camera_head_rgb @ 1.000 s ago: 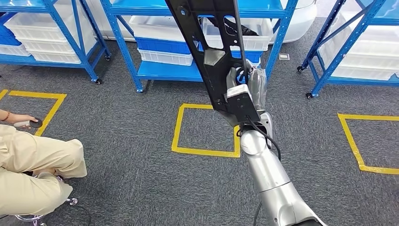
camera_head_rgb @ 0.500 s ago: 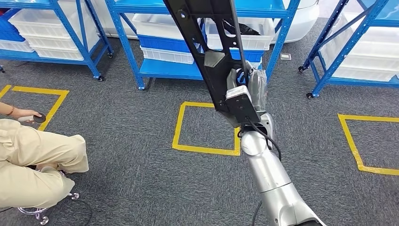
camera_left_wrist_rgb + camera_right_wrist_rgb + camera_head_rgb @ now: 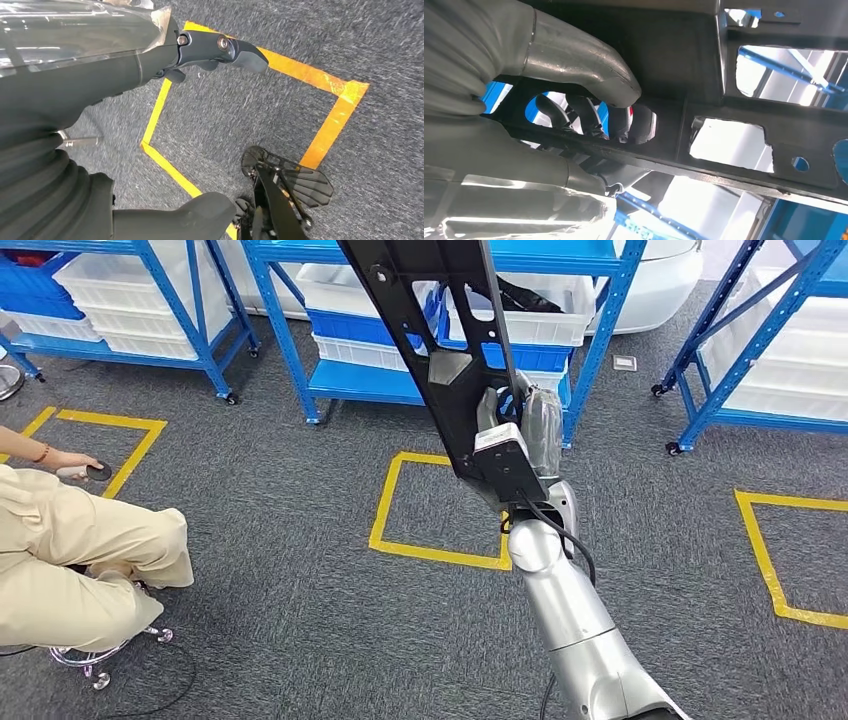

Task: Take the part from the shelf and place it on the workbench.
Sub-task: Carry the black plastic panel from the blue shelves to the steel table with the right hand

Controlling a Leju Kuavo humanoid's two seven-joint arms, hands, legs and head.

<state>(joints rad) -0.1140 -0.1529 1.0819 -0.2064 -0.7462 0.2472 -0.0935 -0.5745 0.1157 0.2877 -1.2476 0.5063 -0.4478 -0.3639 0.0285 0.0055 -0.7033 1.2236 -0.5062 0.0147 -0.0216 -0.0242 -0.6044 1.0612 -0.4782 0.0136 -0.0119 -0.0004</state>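
Note:
A long black flat part (image 3: 440, 330) with cut-out openings stands tilted up in front of me in the head view, reaching past the picture's top edge. My right hand (image 3: 520, 420) grips it near its lower end, the silver arm raised from below. In the right wrist view the thumb and dark fingers (image 3: 574, 110) wrap through one opening of the part (image 3: 704, 125). My left hand (image 3: 100, 100) hangs over the grey carpet, fingers apart and holding nothing.
Blue shelves (image 3: 290, 350) with white bins stand across the back, and another shelf (image 3: 740, 340) at the right. Yellow tape squares (image 3: 385, 510) mark the carpet. A person in beige trousers (image 3: 80, 560) sits on a stool at the left, one hand holding a small device above the floor.
The whole picture has shifted to the right, so the camera has turned left. The part stays gripped in my right hand, held the same way.

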